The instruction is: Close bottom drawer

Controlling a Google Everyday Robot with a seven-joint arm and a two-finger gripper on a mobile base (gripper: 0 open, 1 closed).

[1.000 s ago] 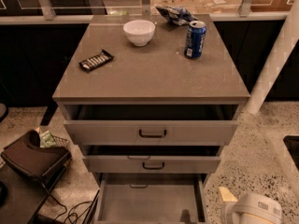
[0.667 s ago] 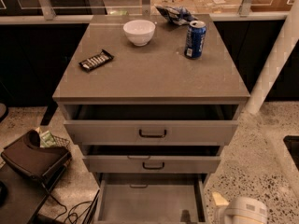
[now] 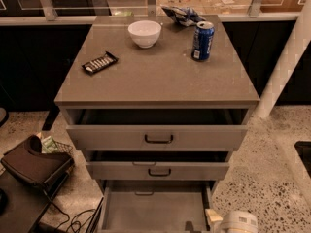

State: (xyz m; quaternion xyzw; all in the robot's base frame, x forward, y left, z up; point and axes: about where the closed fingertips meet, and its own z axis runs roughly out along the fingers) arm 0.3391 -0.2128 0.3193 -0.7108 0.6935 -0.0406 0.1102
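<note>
The grey-taupe cabinet [image 3: 155,81] has all three drawers pulled out. The bottom drawer [image 3: 155,210] is out the farthest. Its plain grey inside shows, and its front is cut off by the lower edge of the view. The middle drawer [image 3: 158,170] and the top drawer [image 3: 158,138] are each out a little, with dark pull handles. My gripper [image 3: 213,217] is at the bottom right, at the bottom drawer's right front corner, with the white arm housing [image 3: 239,222] behind it.
On the cabinet top lie a white bowl [image 3: 145,33], a blue can [image 3: 202,41], a crumpled snack bag [image 3: 181,14] and a dark snack bar [image 3: 99,62]. A brown bag [image 3: 34,164] and cables [image 3: 73,222] are on the floor at left. A white post [image 3: 286,67] stands at right.
The white arm end has moved left and much lower, toward the bottom drawer's right front corner. The drawers have not moved.
</note>
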